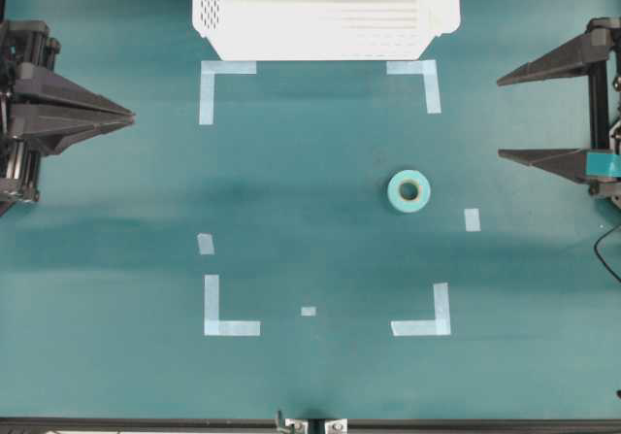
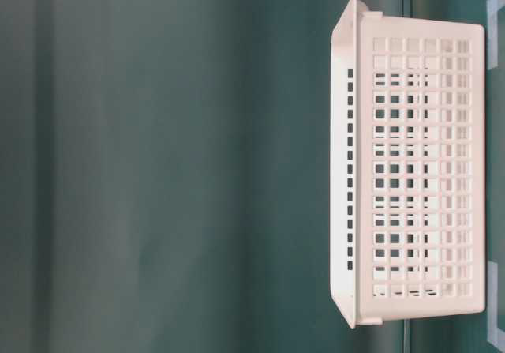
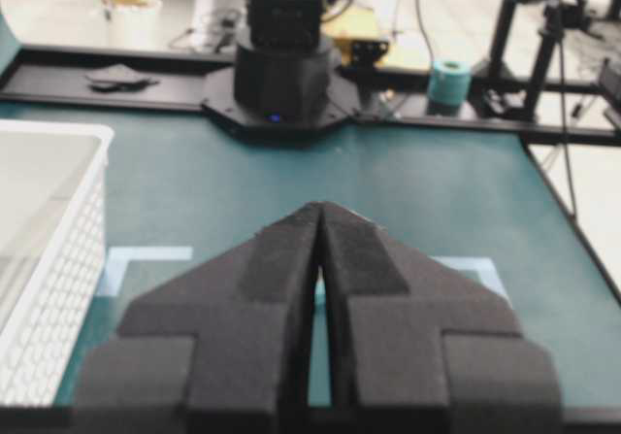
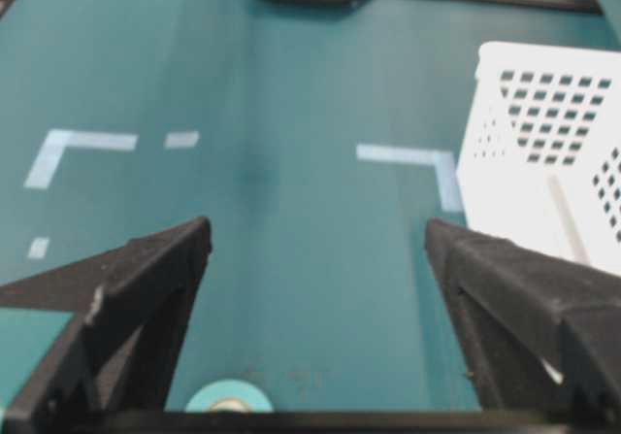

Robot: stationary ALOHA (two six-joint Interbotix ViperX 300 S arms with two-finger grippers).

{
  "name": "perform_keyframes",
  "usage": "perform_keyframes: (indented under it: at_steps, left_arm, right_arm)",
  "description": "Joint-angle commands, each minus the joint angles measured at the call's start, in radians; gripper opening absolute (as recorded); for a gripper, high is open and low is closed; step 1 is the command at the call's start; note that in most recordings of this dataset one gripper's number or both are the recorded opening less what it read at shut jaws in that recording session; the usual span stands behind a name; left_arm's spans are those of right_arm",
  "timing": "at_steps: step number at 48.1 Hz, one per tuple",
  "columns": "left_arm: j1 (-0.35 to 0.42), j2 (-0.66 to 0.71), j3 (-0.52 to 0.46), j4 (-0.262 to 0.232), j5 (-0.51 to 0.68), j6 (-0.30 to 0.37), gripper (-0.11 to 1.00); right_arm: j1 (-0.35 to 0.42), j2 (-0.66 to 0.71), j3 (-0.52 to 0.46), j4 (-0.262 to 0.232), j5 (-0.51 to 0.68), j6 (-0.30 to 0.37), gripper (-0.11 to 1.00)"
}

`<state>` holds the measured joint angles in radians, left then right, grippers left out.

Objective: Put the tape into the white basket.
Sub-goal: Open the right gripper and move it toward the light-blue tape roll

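The tape [image 1: 408, 190], a small mint-green ring, lies flat on the table right of centre; its top edge shows at the bottom of the right wrist view [image 4: 229, 396]. The white basket [image 1: 325, 12] stands at the far middle edge, also seen in the table-level view [image 2: 418, 163], the left wrist view [image 3: 49, 259] and the right wrist view [image 4: 553, 152]. My right gripper [image 1: 501, 116] is open and empty at the right edge, apart from the tape. My left gripper [image 1: 131, 116] is shut and empty at the left edge.
Pale-blue L-shaped corner marks [image 1: 215, 80] and short strips [image 1: 472, 219] are stuck flat on the teal table. The opposite arm's base [image 3: 281, 65] and another teal roll [image 3: 448, 82] stand beyond the far table edge in the left wrist view.
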<state>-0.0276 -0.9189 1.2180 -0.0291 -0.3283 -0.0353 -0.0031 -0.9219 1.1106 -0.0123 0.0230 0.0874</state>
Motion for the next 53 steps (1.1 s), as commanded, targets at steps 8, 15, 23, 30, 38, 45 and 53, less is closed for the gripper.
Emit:
perform_keyframes:
  at_steps: [8,15,23,30,38,45,53]
  left_arm:
    - [-0.005,-0.067,0.034,-0.002,0.100,0.002,-0.11]
    - [-0.005,-0.155,0.075,-0.002,0.178,0.002,-0.11]
    - [-0.005,-0.273,0.130,-0.002,0.256,0.000,-0.11]
    - [-0.005,-0.379,0.189,-0.002,0.299,0.002,-0.11]
    - [-0.005,-0.454,0.236,0.000,0.344,0.006,-0.11]
    - [-0.005,-0.460,0.265,0.003,0.362,0.009,-0.11]
    - [-0.005,-0.463,0.295,0.003,0.357,0.009,-0.11]
  right_arm:
    - [-0.002,0.040,-0.123,0.002,0.225,0.012,0.98]
    - [0.006,0.077,-0.172,0.002,0.281,0.012,0.98]
    - [0.028,0.149,-0.219,0.003,0.322,0.014,0.98]
    - [0.052,0.242,-0.268,0.003,0.390,0.014,0.98]
    - [0.054,0.319,-0.314,0.003,0.460,0.014,0.98]
    - [0.055,0.370,-0.341,0.003,0.492,0.018,0.98]
    - [0.060,0.430,-0.368,0.003,0.535,0.063,0.98]
